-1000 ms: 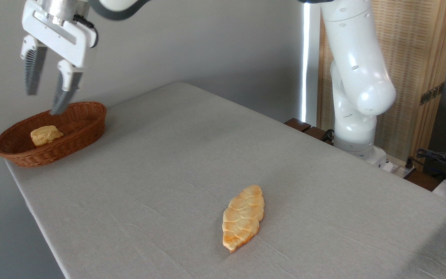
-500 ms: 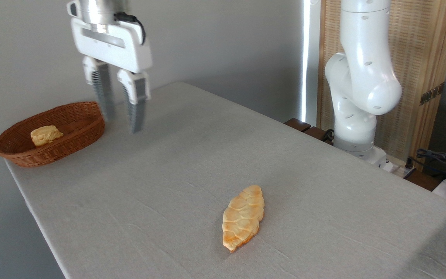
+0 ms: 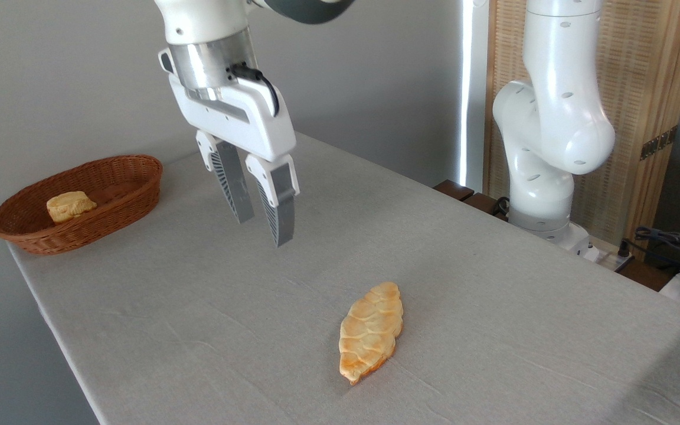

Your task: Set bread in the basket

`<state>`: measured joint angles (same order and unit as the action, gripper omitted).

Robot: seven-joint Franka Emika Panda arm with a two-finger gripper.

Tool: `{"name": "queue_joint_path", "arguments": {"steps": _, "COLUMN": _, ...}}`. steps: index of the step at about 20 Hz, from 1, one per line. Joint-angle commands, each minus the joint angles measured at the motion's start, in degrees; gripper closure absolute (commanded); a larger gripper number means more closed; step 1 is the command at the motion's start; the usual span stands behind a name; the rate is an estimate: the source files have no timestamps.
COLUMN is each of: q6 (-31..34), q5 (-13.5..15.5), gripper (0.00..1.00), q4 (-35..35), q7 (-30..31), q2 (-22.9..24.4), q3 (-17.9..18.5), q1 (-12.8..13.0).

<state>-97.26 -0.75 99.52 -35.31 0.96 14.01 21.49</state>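
Swung away from above the basket [image 3: 139, 177] to mid-surface [image 3: 210, 307] since a second ago, end effector [image 3: 262, 231] released and empty, leaving the bread [image 3: 70, 205] lying inside the basket, so the task looks done, with the braided loaf [image 3: 371, 339] untouched nearby.

Arm is reaching in from base at right, wrist upright, gripper [image 3: 264, 230] hanging mid-air w/ fingers [image 3: 280, 206] pointing straight down. Jaws standing apart, holding nothing.
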Motion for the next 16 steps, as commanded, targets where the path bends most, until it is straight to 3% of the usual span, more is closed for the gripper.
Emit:
{"name": "queue_joint_path", "arguments": {"steps": 1, "q6": 0.5, "q5": 1.5, "gripper": 0.00, "q4": 0.5, "q7": -0.7, "q2": 0.7, "q3": 0.7, "q1": 0.2}}
{"name": "queue_joint_path", "arguments": {"steps": 4, "q6": 0.5, "q5": 4.5, "gripper": 0.00, "q4": 0.3, "q7": -0.6, "q2": 0.7, "q3": 1.8, "q1": 0.3}}
{"name": "queue_joint_path", "arguments": {"steps": 13, "q6": 2.0, "q5": 4.6, "gripper": 0.00, "q4": -0.1, "q7": 0.2, "q2": 1.0, "q3": 1.5, "q1": 0.0}}
{"name": "queue_joint_path", "arguments": {"steps": 16, "q6": 2.0, "q5": 4.6, "gripper": 0.00, "q4": -0.2, "q7": 0.2, "q2": 1.0, "q3": -4.1, "q1": -6.1}}
